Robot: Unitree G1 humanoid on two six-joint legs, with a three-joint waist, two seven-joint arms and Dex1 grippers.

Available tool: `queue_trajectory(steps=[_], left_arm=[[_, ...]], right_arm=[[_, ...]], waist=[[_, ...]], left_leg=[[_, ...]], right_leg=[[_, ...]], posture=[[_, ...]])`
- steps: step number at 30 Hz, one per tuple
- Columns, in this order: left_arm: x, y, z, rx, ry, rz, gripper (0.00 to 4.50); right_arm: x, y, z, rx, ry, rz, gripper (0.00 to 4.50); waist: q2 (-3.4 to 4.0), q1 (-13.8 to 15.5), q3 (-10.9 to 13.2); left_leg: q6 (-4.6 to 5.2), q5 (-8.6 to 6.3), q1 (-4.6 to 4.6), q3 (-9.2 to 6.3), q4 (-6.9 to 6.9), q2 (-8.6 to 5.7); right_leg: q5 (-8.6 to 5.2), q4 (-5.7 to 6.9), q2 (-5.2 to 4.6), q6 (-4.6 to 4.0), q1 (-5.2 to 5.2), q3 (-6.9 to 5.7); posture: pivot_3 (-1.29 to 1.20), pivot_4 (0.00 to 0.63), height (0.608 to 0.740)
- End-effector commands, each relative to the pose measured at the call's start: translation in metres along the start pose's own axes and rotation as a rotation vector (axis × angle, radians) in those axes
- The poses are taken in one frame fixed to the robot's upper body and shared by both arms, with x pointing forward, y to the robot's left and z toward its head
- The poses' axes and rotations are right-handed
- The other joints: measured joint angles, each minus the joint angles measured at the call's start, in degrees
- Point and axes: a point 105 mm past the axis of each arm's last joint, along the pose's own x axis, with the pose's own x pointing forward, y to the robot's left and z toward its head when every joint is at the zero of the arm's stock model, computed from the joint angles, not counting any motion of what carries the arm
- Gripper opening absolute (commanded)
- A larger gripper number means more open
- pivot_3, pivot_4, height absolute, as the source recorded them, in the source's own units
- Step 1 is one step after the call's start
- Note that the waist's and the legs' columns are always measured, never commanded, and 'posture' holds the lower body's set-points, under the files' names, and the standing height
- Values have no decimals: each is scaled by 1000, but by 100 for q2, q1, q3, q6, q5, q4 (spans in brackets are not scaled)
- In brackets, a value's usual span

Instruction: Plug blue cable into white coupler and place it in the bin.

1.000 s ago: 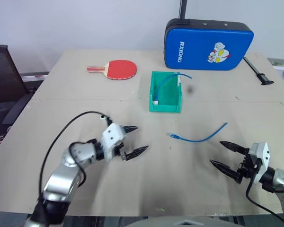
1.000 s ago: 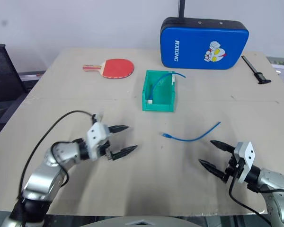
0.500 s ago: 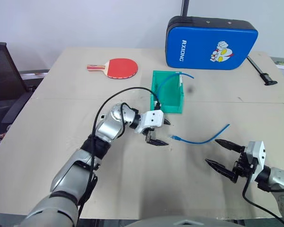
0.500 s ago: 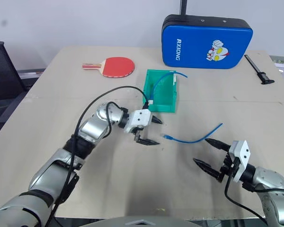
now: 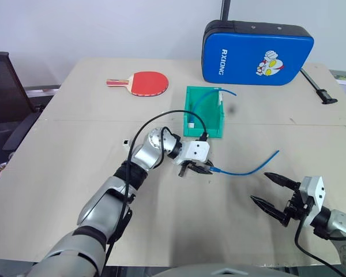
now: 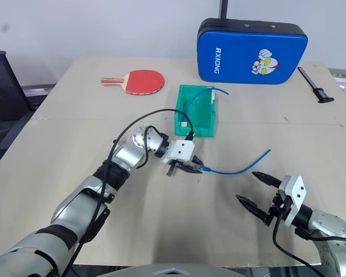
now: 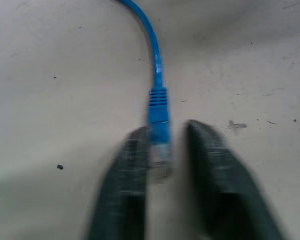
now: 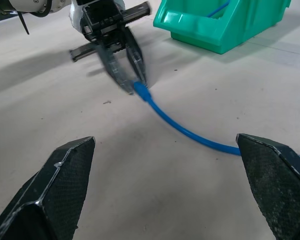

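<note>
A plain pale wall backs a beige table (image 5: 75,190) whose top carries a faint seam across its middle; a dark office chair (image 5: 3,86) stands off the table's edge at nine o'clock. At twelve o'clock, against the wall, a big blue padded case (image 5: 256,53) stands on edge, printed with white lettering and a cartoon figure. A red paddle (image 5: 141,83) lies flat at eleven o'clock, and a slim black tool (image 5: 316,88) lies at two o'clock. The bin (image 5: 205,113), green and upright-walled, sits just above table centre; a second blue lead (image 5: 210,93) rises out of it and hangs over its right rim. The blue cable (image 5: 248,166) lies in a shallow curve on the bare tabletop at four o'clock from the bin. The left gripper (image 5: 200,168) reaches in from eight o'clock, its black fingers (image 7: 125,185) drawn narrow about the cable's plug end (image 7: 159,132), the plug between them. The right gripper (image 5: 274,191) hovers at five o'clock, near the cable's free end, jaws spread wide and holding nothing.
</note>
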Motion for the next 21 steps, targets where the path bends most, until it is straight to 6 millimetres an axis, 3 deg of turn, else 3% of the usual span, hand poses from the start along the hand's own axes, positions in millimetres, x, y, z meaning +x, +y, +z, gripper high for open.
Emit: queue_trajectory(steps=[1, 5, 8, 10, 16, 21], left_arm=[[-5, 2, 8, -56, -79, 32, 11], [-22, 18, 31, -285, -330, 172, 10], [-30, 21, 44, -452, -484, 210, 10], [-32, 16, 56, -545, -579, 183, 10], [-42, -1, 90, -726, -796, 50, 10], [-51, -10, 99, -829, -876, -41, 10]], right_arm=[[0, 6, 13, -2, -39, 27, 4500], [3, 15, 41, 278, -172, 38, 4500], [5, 35, 52, 492, -158, 147, 4500], [9, 45, 54, 540, -133, 199, 4500], [37, 22, 63, 530, -195, 125, 4500], [50, 13, 80, 555, -275, 172, 4500]], waist=[[0, 0, 0], [-2, -19, 3], [-1, -36, 4], [1, -55, 3], [-12, -128, 8], [-12, -132, 8]], left_leg=[[0, 0, 0, 0, 0, 0], [0, 0, -3, -7, 1, 9], [-1, 0, -2, -12, 5, 18], [-1, 0, -1, -14, 6, 19], [-1, 1, 2, -18, 8, 8], [-1, 1, 9, -20, 7, 6]], right_leg=[[0, 0, 0, 0, 0, 0], [0, 2, -1, 0, -1, -6], [1, 9, -5, 0, 2, -4], [1, 7, -5, 0, 7, 1], [1, 3, -5, 1, 13, 14], [1, 8, 0, 1, 15, 16]], posture=[[0, 150, 681], [0, 150, 681], [0, 150, 681], [0, 150, 681], [0, 150, 681], [0, 150, 681]])
